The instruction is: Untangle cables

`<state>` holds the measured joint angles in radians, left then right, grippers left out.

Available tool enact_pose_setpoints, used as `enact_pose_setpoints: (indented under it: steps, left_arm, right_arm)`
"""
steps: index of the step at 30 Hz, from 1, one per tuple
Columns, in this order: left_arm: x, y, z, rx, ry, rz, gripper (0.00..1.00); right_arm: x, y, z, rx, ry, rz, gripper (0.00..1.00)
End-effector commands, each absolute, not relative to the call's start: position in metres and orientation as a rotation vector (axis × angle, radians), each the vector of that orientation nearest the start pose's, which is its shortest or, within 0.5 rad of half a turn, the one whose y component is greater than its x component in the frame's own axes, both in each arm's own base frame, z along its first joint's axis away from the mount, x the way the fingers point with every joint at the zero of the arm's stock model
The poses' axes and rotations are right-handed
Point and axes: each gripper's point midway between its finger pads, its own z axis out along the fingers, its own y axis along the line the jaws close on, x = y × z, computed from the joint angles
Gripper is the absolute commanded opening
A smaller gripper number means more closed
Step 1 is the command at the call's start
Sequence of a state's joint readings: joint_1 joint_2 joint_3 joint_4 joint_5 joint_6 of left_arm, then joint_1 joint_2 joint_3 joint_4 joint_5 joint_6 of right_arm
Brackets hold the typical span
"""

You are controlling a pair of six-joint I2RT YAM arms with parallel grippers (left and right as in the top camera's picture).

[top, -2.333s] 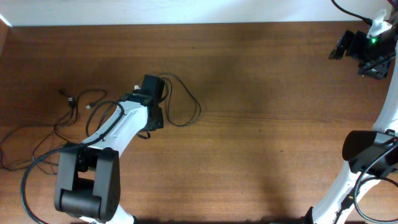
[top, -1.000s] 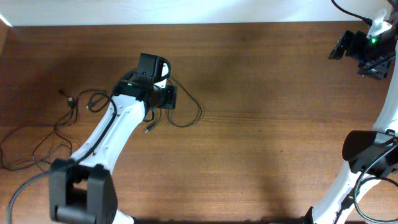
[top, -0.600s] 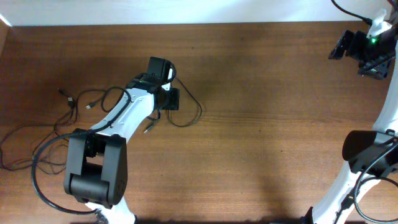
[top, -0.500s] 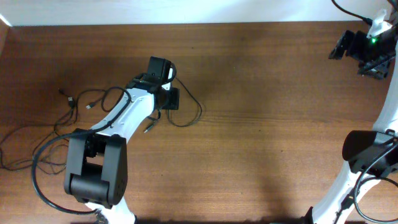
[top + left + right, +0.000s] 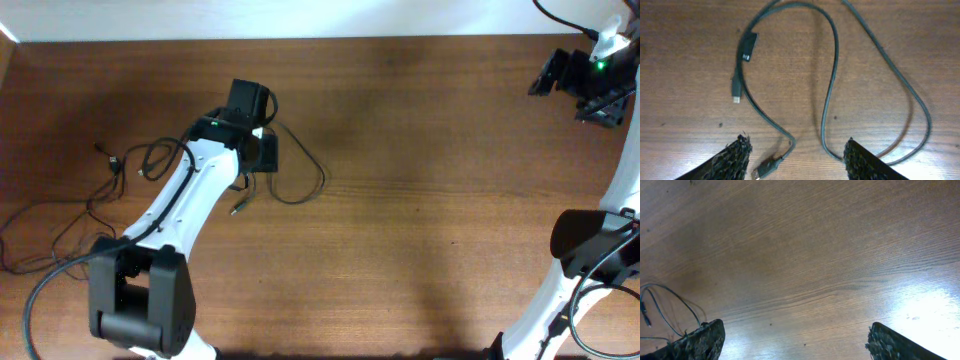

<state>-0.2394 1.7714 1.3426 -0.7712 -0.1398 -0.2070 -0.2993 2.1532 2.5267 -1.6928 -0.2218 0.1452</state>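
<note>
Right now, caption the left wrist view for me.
Open left end effector over looping black cables on the wooden table.

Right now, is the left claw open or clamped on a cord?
Open. On the left gripper the fingers stand apart in its wrist view; the cables lie loose on the table between them, nothing pinched.

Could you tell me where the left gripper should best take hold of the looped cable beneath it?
Grip the cable on its lone straight run, clear of the plug and the other strand. Come straight down from above: it lies flat on the table, and the open left gripper straddles that run.
</note>
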Motion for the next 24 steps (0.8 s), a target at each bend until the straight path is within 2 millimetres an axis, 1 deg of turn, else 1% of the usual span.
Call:
enact_pose_setpoints:
  steps: [1, 2, 3, 5, 6, 8, 9, 11, 13, 15, 16, 17, 19, 20, 21, 22, 23, 24]
  left_arm:
    - [0.400, -0.072, 0.059, -0.007, 2.817, 0.116, 0.72]
    - [0.401, -0.072, 0.048, -0.005, 2.832, 0.121, 0.78]
    - [0.402, -0.072, 0.040, -0.003, 2.845, 0.125, 0.81]
    - [0.404, -0.075, 0.027, 0.001, 2.861, 0.109, 0.82]
    - [0.407, -0.081, 0.023, 0.006, 2.861, 0.064, 0.82]
    - [0.413, -0.098, 0.013, 0.022, 2.858, -0.061, 0.79]
    - [0.415, -0.103, 0.008, 0.028, 2.856, -0.099, 0.77]
    - [0.419, -0.106, -0.001, 0.031, 2.854, -0.110, 0.73]
    - [0.418, -0.106, -0.007, 0.032, 2.865, -0.107, 0.68]
    - [0.418, -0.106, -0.009, 0.032, 2.866, -0.106, 0.57]
    - [0.420, -0.106, -0.008, 0.032, 2.861, -0.107, 0.49]
    - [0.422, -0.107, -0.007, 0.031, 2.850, -0.110, 0.38]
    - [0.426, -0.107, -0.006, 0.030, 2.836, -0.109, 0.10]
    - [0.430, -0.106, -0.002, 0.027, 2.825, -0.112, 0.03]
    - [0.434, -0.106, 0.002, 0.023, 2.814, -0.115, 0.00]
    - [0.442, -0.106, 0.014, 0.016, 2.792, -0.119, 0.00]
    - [0.449, -0.104, 0.027, 0.007, 2.770, -0.118, 0.00]
    - [0.459, -0.101, 0.048, 0.013, 2.732, -0.121, 0.00]
  right_arm:
    - [0.421, -0.087, 0.255, 0.559, 2.784, 0.286, 0.93]
    - [0.421, -0.087, 0.255, 0.559, 2.784, 0.286, 0.93]
    - [0.421, -0.087, 0.255, 0.558, 2.783, 0.286, 0.93]
    - [0.421, -0.087, 0.255, 0.558, 2.783, 0.286, 0.93]
    - [0.421, -0.087, 0.255, 0.558, 2.783, 0.286, 0.93]
    - [0.421, -0.087, 0.255, 0.559, 2.784, 0.286, 0.93]
    - [0.421, -0.087, 0.255, 0.559, 2.784, 0.286, 0.93]
    - [0.421, -0.087, 0.255, 0.558, 2.783, 0.286, 0.93]
    - [0.421, -0.087, 0.255, 0.558, 2.783, 0.286, 0.93]
    - [0.421, -0.087, 0.255, 0.558, 2.783, 0.286, 0.93]
    - [0.421, -0.087, 0.255, 0.558, 2.783, 0.286, 0.93]
    - [0.421, -0.087, 0.255, 0.559, 2.784, 0.286, 0.93]
    - [0.421, -0.087, 0.255, 0.558, 2.783, 0.286, 0.93]
    - [0.421, -0.087, 0.255, 0.559, 2.784, 0.286, 0.93]
    - [0.421, -0.087, 0.255, 0.558, 2.783, 0.286, 0.93]
    - [0.421, -0.087, 0.255, 0.558, 2.783, 0.286, 0.93]
    - [0.421, -0.087, 0.255, 0.559, 2.784, 0.286, 0.93]
    - [0.421, -0.087, 0.255, 0.559, 2.784, 0.286, 0.93]
